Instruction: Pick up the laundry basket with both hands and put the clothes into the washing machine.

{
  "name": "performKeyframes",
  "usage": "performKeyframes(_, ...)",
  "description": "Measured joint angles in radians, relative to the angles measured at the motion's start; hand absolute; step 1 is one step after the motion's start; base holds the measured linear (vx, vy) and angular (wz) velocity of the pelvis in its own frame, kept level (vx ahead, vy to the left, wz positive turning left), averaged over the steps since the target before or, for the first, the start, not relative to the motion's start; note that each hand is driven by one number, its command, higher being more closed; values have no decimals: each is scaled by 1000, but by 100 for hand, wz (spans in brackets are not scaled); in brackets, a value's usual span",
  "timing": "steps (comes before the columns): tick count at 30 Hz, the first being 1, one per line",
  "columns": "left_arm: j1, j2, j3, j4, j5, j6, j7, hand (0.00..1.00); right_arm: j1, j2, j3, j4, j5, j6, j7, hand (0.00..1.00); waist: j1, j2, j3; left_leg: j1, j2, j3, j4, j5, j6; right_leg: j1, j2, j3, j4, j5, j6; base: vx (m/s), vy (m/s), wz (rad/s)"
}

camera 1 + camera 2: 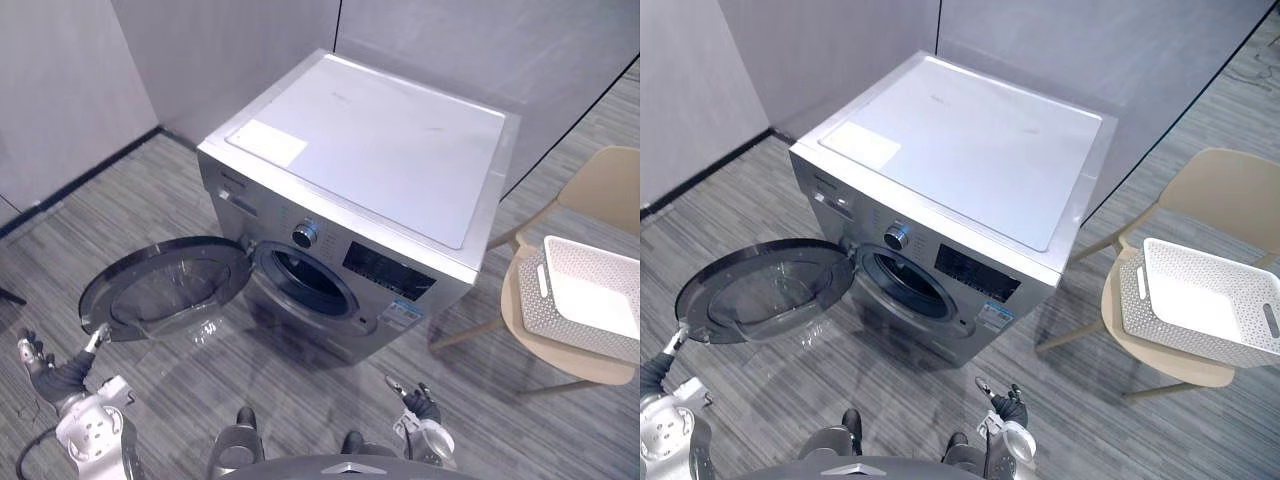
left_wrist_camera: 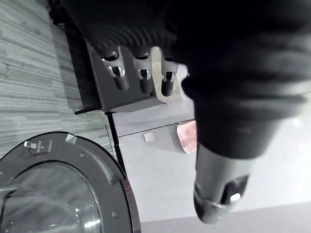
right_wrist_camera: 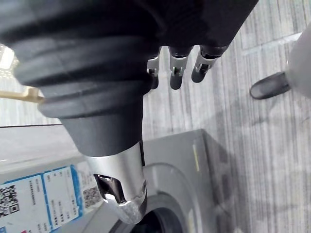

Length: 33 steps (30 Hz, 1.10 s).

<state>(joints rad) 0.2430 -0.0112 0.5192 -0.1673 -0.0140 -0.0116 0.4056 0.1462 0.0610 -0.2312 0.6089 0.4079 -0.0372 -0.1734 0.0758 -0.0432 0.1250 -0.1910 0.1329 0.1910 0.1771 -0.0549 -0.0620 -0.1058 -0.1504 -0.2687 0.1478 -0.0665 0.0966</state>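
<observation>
The washing machine's (image 1: pixel 370 150) door (image 1: pixel 165 285) hangs wide open for loading, while the white laundry basket (image 1: pixel 545 305) waits on the beige chair (image 1: pixel 612 185) at the machine's right, well apart from the left hand (image 1: pixel 36 357) and the right hand (image 1: pixel 417 400), whose fingers seem relaxed and empty.

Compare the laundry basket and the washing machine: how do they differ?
The laundry basket is white with perforated walls; the washing machine is silver-grey with smooth panels. The basket rests on a beige chair to the robot's right; the machine stands on the floor. Both are open: the basket has no lid, the machine's door is swung to the robot's left.
</observation>
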Motion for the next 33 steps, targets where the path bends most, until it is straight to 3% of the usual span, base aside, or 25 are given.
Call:
performKeyframes(3,-91,68,23,-8,1,4,-6,0,-26,0,-25,0,-20,1,17,0,0,-18,15,-53,12,0,9,5,-2,-33,18,3,-41,35,-6,18,-4,-10)
performKeyframes(8,-296,278,31,137,0,30,-7,0,-36,-3,-28,6,-20,1,21,0,0,-42,43,-116,36,-24,31,7,-7,-71,60,8,-77,90,-20,10,4,-3)
performKeyframes(13,-447,430,32,224,0,41,-15,0,-53,-3,-30,65,-9,1,21,0,5,-75,71,-158,57,-53,52,6,-14,-76,89,8,-115,129,-31,-1,10,4)
performKeyframes(21,-558,503,49,365,-1,77,-32,0,-90,-2,-65,123,22,1,34,0,27,-136,111,-213,69,-95,66,15,-29,-89,114,6,-154,150,-40,-40,-3,7)
performKeyframes(24,-639,613,34,469,-2,100,-63,0,-91,-3,-64,121,28,1,38,0,39,-158,134,-229,94,-121,63,28,-41,-91,140,6,-170,182,-47,-51,-28,8)
performKeyframes(27,-745,729,-7,558,-2,124,-139,0,-86,-3,-64,121,39,2,43,0,54,-186,149,-235,116,-137,49,31,-56,-92,160,5,-171,186,-51,-72,-51,5)
performKeyframes(33,-785,758,-59,665,2,135,-275,0,-64,-1,-65,120,70,4,66,0,60,-191,147,-235,143,-134,44,42,-69,-97,183,9,-175,197,-53,-37,-40,-7)
